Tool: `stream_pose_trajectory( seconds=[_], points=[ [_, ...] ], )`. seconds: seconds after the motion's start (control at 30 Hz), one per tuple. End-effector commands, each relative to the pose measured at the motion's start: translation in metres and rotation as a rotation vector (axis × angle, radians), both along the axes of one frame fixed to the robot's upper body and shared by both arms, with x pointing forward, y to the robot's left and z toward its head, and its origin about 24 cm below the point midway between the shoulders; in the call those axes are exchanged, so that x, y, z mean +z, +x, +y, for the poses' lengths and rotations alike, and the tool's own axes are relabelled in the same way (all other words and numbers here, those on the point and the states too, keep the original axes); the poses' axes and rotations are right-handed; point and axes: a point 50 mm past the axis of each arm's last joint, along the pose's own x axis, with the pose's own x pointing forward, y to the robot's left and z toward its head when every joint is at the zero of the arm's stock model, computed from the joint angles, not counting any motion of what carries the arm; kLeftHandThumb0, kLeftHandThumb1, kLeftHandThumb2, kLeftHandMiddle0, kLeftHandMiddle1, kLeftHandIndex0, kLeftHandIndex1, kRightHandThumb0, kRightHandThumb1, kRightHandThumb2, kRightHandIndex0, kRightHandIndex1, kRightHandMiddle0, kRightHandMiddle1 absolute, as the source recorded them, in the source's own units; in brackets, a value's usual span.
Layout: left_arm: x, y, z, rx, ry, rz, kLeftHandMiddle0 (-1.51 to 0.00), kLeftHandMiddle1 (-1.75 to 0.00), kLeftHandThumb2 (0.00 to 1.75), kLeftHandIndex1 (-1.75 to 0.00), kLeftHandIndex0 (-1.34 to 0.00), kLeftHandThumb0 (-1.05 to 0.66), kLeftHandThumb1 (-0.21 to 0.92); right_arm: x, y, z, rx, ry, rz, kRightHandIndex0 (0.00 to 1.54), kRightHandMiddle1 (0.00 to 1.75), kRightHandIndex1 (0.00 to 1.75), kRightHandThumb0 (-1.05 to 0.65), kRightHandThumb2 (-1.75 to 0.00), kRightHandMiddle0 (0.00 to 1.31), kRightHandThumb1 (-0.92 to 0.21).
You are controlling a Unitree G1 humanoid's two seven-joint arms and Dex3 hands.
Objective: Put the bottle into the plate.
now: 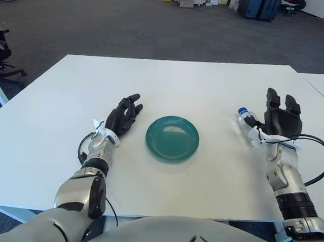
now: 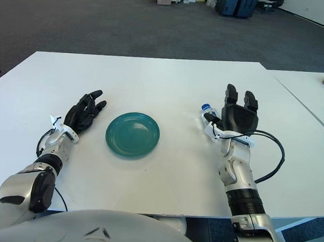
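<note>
Green plate sits mid-surface, apart from the bottle lying to its right. The right hand is above the bottle, fingers spread upward. The left hand lies left of the plate, fingers loosely extended.

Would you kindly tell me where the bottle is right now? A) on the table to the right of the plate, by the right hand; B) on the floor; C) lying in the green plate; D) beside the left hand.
A: the bottle lies on the table, right of the plate, near the right hand.

no text, label or number can be read on anything here
</note>
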Motion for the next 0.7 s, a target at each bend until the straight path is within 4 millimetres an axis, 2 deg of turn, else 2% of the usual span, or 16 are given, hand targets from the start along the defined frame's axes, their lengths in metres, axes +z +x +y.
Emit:
stream_pose_trajectory(
  seconds=[0.0,0.13,0.67],
  points=[
    [-0.014,-0.011,0.000,0.002,-0.026,0.078,-0.53,-0.51,0.69,-0.91,-0.08,-0.62,0.92,0.002,0.009,-0.001,-0.006,0.005,0.010,0.00,0.00,0.00,-1.05,-0.60,0.00,-0.92],
    [-0.014,-0.012,0.000,0.004,-0.044,0.080,-0.52,-0.51,0.69,-0.91,-0.07,-0.63,0.92,-0.006,0.014,-0.003,-0.020,0.011,0.061,0.00,0.00,0.00,-1.05,-0.60,0.00,-0.92],
    [-0.014,-0.012,0.001,-0.003,-0.044,0.074,-0.51,-0.53,0.69,-0.92,-0.06,-0.63,0.92,-0.018,0.021,0.000,-0.030,0.064,0.145,0.00,0.00,0.00,-1.05,-0.63,0.00,-0.92]
  ],
)
